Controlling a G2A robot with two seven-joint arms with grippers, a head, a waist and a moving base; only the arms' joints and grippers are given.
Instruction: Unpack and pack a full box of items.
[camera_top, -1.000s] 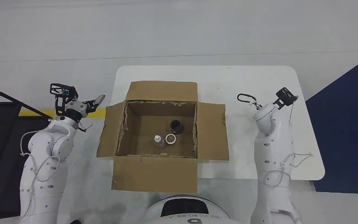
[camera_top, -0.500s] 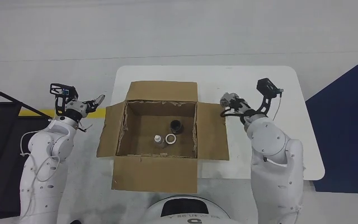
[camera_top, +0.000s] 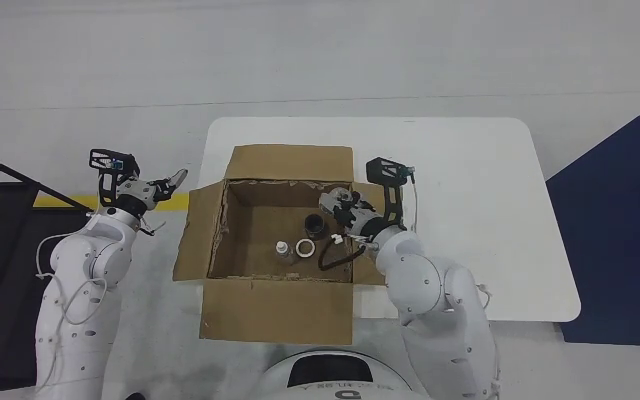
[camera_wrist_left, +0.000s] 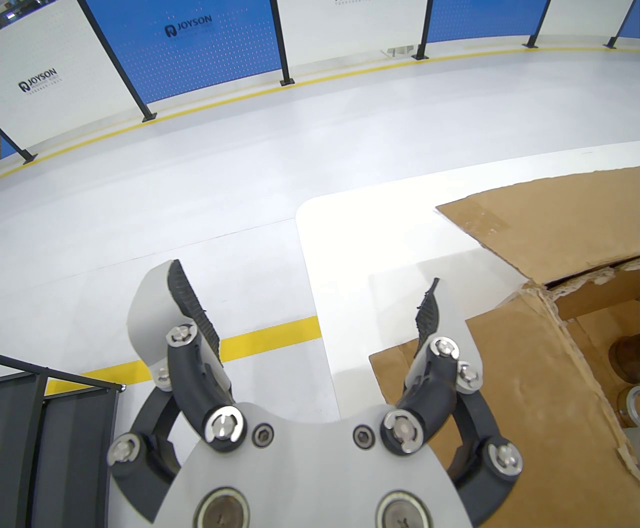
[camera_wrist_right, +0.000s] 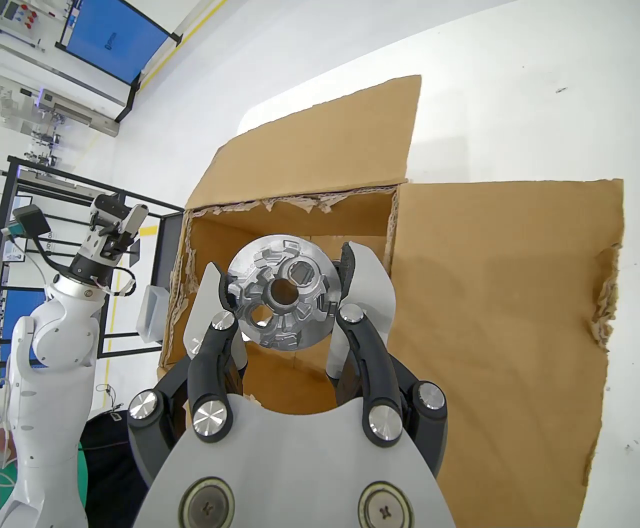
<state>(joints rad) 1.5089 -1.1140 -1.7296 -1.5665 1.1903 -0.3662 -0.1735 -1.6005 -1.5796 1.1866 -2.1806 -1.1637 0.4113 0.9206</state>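
An open cardboard box (camera_top: 285, 168) sits on the white table (camera_top: 470, 170), all its flaps folded out. Inside lie a dark cylinder (camera_top: 314, 221), a white ring (camera_top: 306, 247) and a small white-capped bottle (camera_top: 283, 249). My right gripper (camera_wrist_right: 285, 282) is shut on a round grey metal disc (camera_wrist_right: 281, 298) with a centre hole, held over the box's right edge (camera_top: 340, 203). My left gripper (camera_wrist_left: 305, 300) stands open with nothing in it, off the table's left side, beyond the box's left flap (camera_wrist_left: 505, 380); in the top view it is at the left (camera_top: 165, 183).
A black metal rack (camera_wrist_left: 50, 430) stands on the floor beside the left arm. The box's right flap (camera_wrist_right: 500, 310) sticks out above the table. Bare table surface (camera_top: 480, 240) stretches to the right of the box. A yellow floor line (camera_wrist_left: 270, 337) runs left of the table.
My right arm has swung from the table's right side leftward to the box's right edge, carrying the metal disc. The left arm has kept still.
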